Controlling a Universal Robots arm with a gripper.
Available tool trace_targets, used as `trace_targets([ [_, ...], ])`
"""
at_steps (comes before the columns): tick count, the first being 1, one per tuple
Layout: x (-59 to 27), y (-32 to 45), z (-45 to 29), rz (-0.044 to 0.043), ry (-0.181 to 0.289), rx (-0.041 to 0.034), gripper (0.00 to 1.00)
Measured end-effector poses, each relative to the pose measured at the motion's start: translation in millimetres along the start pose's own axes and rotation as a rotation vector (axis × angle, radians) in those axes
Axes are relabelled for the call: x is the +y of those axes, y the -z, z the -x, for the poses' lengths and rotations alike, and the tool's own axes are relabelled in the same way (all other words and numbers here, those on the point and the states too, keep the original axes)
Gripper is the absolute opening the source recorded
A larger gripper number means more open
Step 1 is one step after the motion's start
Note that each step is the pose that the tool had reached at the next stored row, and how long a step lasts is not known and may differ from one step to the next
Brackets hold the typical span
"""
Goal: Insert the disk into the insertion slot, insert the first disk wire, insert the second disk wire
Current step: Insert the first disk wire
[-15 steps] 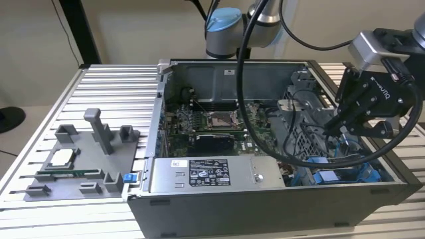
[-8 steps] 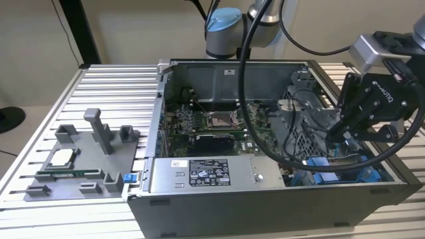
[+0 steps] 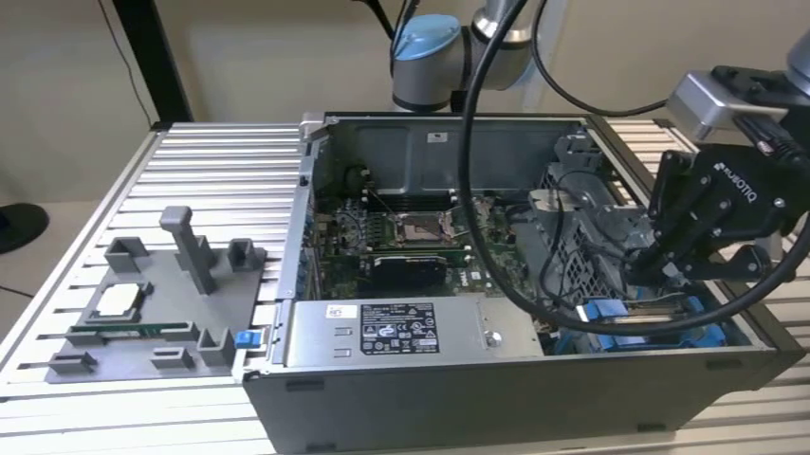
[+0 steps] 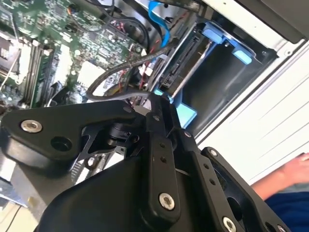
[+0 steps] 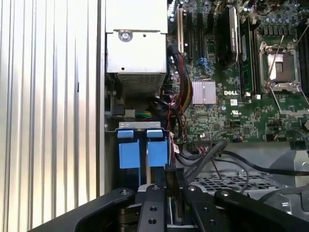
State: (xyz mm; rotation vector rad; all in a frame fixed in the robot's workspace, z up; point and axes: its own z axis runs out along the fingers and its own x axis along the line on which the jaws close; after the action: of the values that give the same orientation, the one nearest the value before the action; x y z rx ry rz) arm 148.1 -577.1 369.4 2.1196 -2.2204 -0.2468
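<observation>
My gripper (image 3: 655,270) hangs over the disk (image 4: 190,58), seated in the insertion slot (image 3: 724,334), exterior view's right. My fingers (image 5: 153,193) are pinched nearly together on a black wire plug (image 5: 170,176).

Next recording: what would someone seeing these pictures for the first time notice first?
An open computer case sits in the middle of the exterior view, its green motherboard bare behind a grey labelled power-supply box. At the exterior view's right, the black gripper reaches down into the case's corner. There the disk lies in its bright blue carrier, seen close up in the second wrist view.
</observation>
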Motion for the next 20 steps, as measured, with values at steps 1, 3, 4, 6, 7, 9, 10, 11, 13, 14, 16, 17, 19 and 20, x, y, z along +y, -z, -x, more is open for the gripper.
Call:
trace_targets([
  [1,-0.3,-0.2,0.0,-0.0007,-0.001,0.0082,0.00],
  [3,-1.3,-0.9,-0.1,-0.0051,-0.003,0.0216,0.00],
  [4,-1.7,-1.2,-0.1,-0.0123,-0.003,0.0245,0.00],
  [6,-2.4,-1.5,0.0,-0.0348,-0.002,0.0266,0.00],
  [7,-2.7,-1.7,0.0,-0.0486,-0.001,0.0261,0.00],
  [9,-2.9,-1.8,-0.1,-0.0779,0.001,0.0249,0.00],
  [10,-3.0,-2.0,-0.1,-0.0920,0.002,0.0244,0.00],
  [11,-3.0,-2.2,-0.1,-0.1033,0.003,0.0238,0.00],
  [13,-3.1,-2.8,-0.2,-0.1258,0.007,0.0232,0.00],
  [14,-3.2,-3.2,-0.2,-0.1364,0.010,0.0229,0.00],
  [16,-3.4,-4.4,-0.2,-0.1475,0.012,0.0233,0.00],
  [17,-3.5,-4.5,-0.2,-0.1481,0.012,0.0234,0.00],
  [19,-3.5,-4.5,-0.2,-0.1482,0.012,0.0236,0.00],
  [20,-3.5,-4.6,-0.2,-0.1482,0.012,0.0236,0.00],
])
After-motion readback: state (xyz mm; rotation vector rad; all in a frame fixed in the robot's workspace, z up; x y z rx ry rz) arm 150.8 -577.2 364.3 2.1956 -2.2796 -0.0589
